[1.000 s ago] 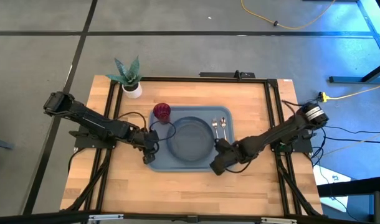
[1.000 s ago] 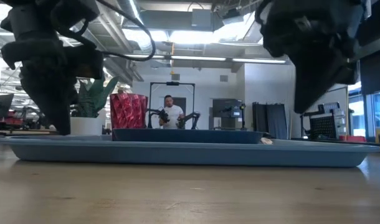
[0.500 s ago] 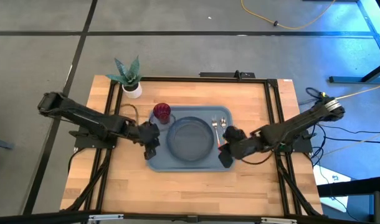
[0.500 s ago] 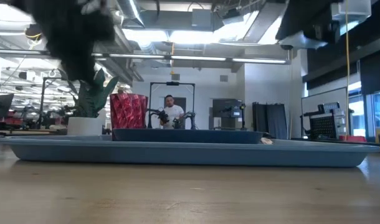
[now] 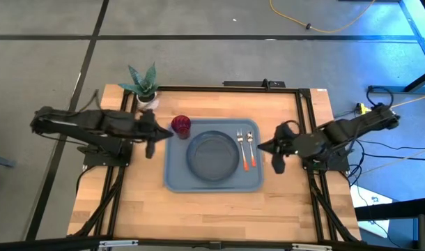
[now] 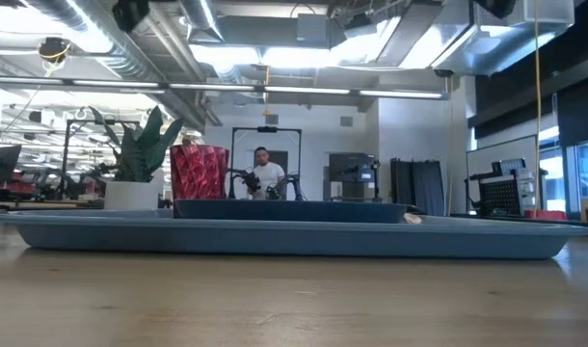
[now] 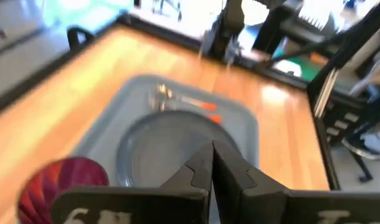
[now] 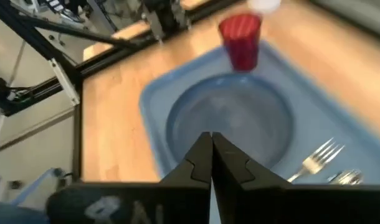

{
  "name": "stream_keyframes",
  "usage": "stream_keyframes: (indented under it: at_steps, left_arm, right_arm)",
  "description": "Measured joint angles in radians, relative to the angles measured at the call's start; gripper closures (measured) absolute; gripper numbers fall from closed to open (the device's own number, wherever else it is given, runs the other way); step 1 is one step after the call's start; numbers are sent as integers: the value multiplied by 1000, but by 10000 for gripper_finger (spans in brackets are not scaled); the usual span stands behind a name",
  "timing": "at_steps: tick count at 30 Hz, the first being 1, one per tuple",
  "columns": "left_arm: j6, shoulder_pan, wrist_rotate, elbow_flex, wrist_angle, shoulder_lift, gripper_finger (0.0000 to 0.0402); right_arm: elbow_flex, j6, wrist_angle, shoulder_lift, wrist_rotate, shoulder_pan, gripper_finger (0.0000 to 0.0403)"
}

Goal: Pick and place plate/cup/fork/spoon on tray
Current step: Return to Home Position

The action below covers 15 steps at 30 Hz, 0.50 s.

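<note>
high view: tray (image 5: 176, 180) lies between left claw (image 5: 151, 137) and right claw (image 5: 276, 152).

plate (image 5: 212, 154), fork (image 5: 241, 148), spoon (image 5: 251, 149) on tray (image 5: 176, 181) | cup (image 5: 181, 126) at corner

Bright overhead lighting; both wrist views blurred.

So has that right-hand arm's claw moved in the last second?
Yes. The right gripper has pulled back off the tray, outward past its right edge, now over bare table.
</note>
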Motion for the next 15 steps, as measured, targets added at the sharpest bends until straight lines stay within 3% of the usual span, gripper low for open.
stream_keyframes:
  at_steps: [6,15]
  left_arm:
    - [55,0,-16,0,-43,-145,402]
    - [110,0,-79,-1,-127,-370,402]
  right_arm:
    - [0,-175,-67,-124,103,-3,398]
    - [0,-211,-219,-339,171,-3,400]
